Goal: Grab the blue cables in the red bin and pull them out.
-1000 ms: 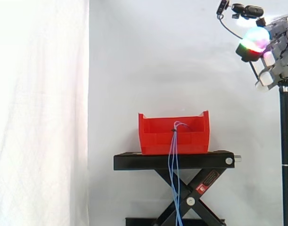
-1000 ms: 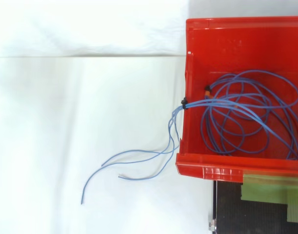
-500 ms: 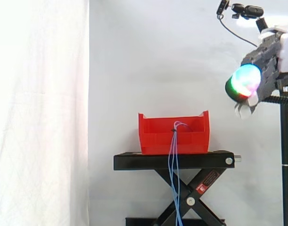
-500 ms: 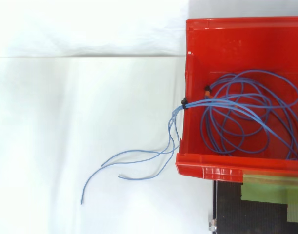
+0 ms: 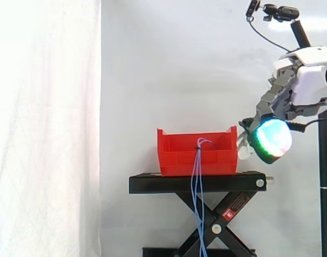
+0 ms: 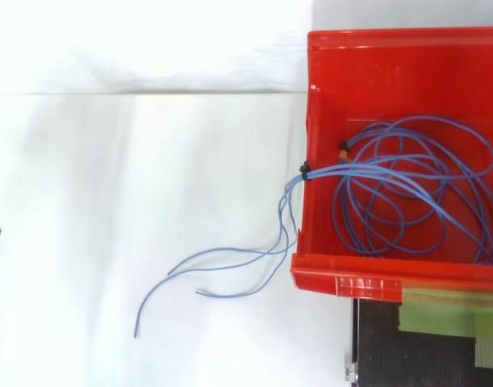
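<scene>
The red bin [image 5: 176,155] stands on a black stand, and its wall [image 6: 391,56] also shows from above. Blue cables [image 6: 407,193] lie coiled inside it, bundled by a black tie at the left wall. Their loose ends [image 6: 230,266] spill over that wall and hang down in front of the stand [image 5: 198,198]. My hand [image 5: 305,88] hovers to the right of the bin, slightly above its rim. It is open, with fingers reaching down and to the left and nothing in them. A glowing green-cyan fingertip [image 5: 270,140] is level with the bin's right wall, a short gap away.
A black scissor-lift stand [image 5: 195,183] carries the bin. A thin black pole [image 5: 325,176] rises at the right edge with a small camera mount [image 5: 278,10] on top. Green tape [image 6: 448,314] marks the stand top beside the bin. A white curtain hangs behind.
My hand has dropped from the upper right corner and moved left, down to the level of the bin's right wall. A small grey tip has appeared at the left edge from above. The cables lie unchanged.
</scene>
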{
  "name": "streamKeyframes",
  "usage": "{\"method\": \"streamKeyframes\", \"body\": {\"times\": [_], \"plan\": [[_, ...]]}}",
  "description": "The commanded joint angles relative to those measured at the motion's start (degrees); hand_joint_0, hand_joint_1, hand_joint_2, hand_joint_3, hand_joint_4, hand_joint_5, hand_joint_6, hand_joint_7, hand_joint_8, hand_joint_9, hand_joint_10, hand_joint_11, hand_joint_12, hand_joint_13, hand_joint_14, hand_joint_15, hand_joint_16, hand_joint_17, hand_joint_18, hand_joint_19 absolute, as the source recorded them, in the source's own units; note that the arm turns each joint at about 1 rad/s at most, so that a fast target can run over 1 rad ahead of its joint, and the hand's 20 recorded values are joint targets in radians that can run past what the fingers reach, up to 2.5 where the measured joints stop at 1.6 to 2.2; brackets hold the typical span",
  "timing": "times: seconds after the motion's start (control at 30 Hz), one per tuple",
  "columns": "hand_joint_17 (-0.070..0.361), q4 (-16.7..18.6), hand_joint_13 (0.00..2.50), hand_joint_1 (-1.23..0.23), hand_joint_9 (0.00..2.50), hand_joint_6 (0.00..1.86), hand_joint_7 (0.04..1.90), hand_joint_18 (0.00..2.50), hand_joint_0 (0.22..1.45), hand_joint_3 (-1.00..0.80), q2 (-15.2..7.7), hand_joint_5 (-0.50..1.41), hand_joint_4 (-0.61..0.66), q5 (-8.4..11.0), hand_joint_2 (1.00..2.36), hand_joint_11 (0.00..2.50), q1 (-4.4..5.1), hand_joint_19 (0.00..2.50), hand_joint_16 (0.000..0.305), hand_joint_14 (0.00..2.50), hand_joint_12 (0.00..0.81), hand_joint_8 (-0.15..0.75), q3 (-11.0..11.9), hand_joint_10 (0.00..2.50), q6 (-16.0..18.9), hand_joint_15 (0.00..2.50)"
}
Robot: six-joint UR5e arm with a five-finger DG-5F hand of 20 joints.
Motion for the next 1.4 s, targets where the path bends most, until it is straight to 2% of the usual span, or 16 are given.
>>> {"method": "streamKeyframes", "body": {"times": [0.0,0.03,0.1,0.17,0.2,0.23,0.3,0.43,0.5,0.57,0.77,0.87,0.93,1.0,1.17,1.37], "plan": [[0.142,1.2,0.47,-1.12,0.54,0.00,0.79,0.36,0.68,-1.00,0.0,0.79,0.26,0.54,1.00,0.28,-0.30,0.24,0.063,0.01,0.418,0.295,0.0,0.01,-18.8,0.12],[0.142,1.6,0.47,-1.11,0.54,0.00,0.77,0.37,0.68,-1.00,0.0,0.79,0.27,0.54,1.00,0.29,-0.30,0.24,0.063,0.00,0.418,0.295,0.0,0.01,-20.5,0.11],[0.142,3.6,0.47,-1.11,0.54,0.00,0.76,0.37,0.68,-1.00,-0.1,0.79,0.27,0.63,1.00,0.28,-0.39,0.23,0.063,0.00,0.418,0.295,0.0,0.01,-26.2,0.11],[0.142,4.6,0.47,-1.10,0.54,0.01,0.74,0.37,0.68,-1.00,-1.4,0.78,0.28,0.71,1.00,0.28,-0.39,0.23,0.063,0.00,0.417,0.294,0.0,0.01,-29.1,0.12],[0.142,4.6,0.47,-1.10,0.54,0.01,0.74,0.37,0.68,-1.00,-1.4,0.78,0.28,0.71,1.00,0.28,-0.39,0.23,0.063,0.00,0.418,0.294,0.0,0.01,-29.1,0.11],[0.142,4.4,0.47,-1.09,0.54,0.01,0.74,0.37,0.67,-1.00,-3.8,0.78,0.27,0.45,1.00,0.28,-0.39,0.24,0.063,0.00,0.418,0.296,0.0,0.01,-30.0,0.11],[0.142,4.6,0.47,-1.08,0.54,0.01,0.74,0.37,0.68,-1.00,-6.0,0.78,0.28,0.28,1.00,0.28,-0.48,0.24,0.063,0.00,0.418,0.295,0.0,0.01,-30.2,0.11],[0.141,5.4,0.47,-1.08,0.55,0.01,0.74,0.38,0.67,-1.00,-7.7,0.79,0.28,0.19,1.00,0.28,-0.48,0.24,0.063,0.00,0.418,0.297,0.0,0.01,-30.4,0.12],[0.141,6.7,0.47,-1.08,0.55,0.01,0.74,0.38,0.67,-1.00,-8.1,0.79,0.28,0.19,1.00,0.28,-0.48,0.24,0.063,0.00,0.418,0.299,0.0,0.01,-31.3,0.12],[0.141,8.5,0.48,-1.08,0.56,0.01,0.74,0.38,0.67,-1.00,-8.2,0.80,0.29,0.19,1.00,0.28,-0.65,0.24,0.063,0.00,0.417,0.299,-0.1,0.01,-33.9,0.12],[0.141,8.7,0.49,-1.06,0.58,0.01,0.73,0.39,0.67,-1.00,-8.2,0.80,0.29,0.28,1.00,0.29,-0.83,0.25,0.063,0.00,0.417,0.300,-0.1,0.01,-38.6,0.12],[0.141,8.8,0.49,-1.05,0.58,0.01,0.72,0.39,0.67,-1.00,-8.4,0.80,0.29,0.19,1.00,0.28,-0.74,0.26,0.063,0.00,0.417,0.303,0.0,0.01,-39.0,0.12],[0.141,9.0,0.50,-1.04,0.59,0.01,0.72,0.40,0.68,-1.00,-11.9,0.80,0.29,0.10,1.00,0.29,-0.83,0.26,0.062,0.00,0.417,0.302,0.0,0.01,-38.6,0.12],[0.140,9.7,0.50,-1.04,0.59,0.01,0.72,0.40,0.68,-1.00,-13.5,0.80,0.29,0.10,1.00,0.28,-0.83,0.26,0.062,0.00,0.417,0.305,0.0,0.01,-38.3,0.13],[0.140,13.3,0.50,-1.04,0.59,0.01,0.71,0.40,0.68,-1.00,-13.6,0.80,0.29,-0.25,1.00,0.28,-0.74,0.26,0.062,0.00,0.417,0.300,0.0,0.01,-38.2,0.12],[0.140,13.5,0.50,-1.04,0.60,0.01,0.71,0.40,0.68,-1.00,-13.7,0.81,0.29,-0.52,1.00,0.28,-1.00,0.26,0.062,0.00,0.414,0.303,0.0,0.01,-38.6,0.13]]}}
